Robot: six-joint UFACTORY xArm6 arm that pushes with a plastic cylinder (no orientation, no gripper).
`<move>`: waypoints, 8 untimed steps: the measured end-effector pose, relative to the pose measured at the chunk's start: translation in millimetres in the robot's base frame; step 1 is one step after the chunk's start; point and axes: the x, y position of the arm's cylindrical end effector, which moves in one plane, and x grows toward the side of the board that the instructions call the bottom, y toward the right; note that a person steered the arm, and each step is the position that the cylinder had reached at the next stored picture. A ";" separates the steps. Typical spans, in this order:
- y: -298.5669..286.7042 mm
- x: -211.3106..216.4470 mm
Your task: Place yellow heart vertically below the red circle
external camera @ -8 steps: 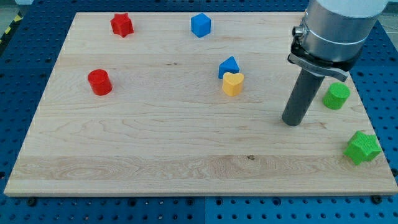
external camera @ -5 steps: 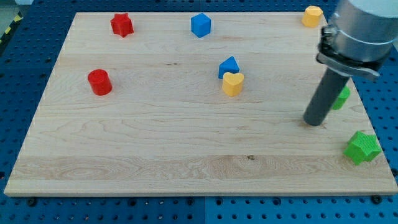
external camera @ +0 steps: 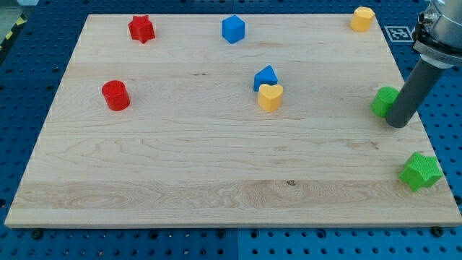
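Note:
The yellow heart [external camera: 270, 97] lies near the board's middle, touching a blue block [external camera: 265, 76] just above it. The red circle [external camera: 115, 95] stands at the view's left, about level with the heart. My tip [external camera: 398, 123] is at the board's right edge, far right of the heart, against the right side of a green block [external camera: 384, 101] that it partly hides.
A red star [external camera: 142, 29] lies at the top left and a blue cube [external camera: 233, 29] at the top middle. A yellow block [external camera: 362, 19] sits at the top right corner. A green star [external camera: 421, 171] lies at the lower right edge of the wooden board [external camera: 180, 173].
My tip has moved to the view's right and slightly up, from the board's right part to its right edge beside the green block. The green block has moved slightly up and to the left; the other blocks have not visibly moved.

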 end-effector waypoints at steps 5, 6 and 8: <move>-3.9 -18.2; -3.9 -25.7; -3.9 -34.1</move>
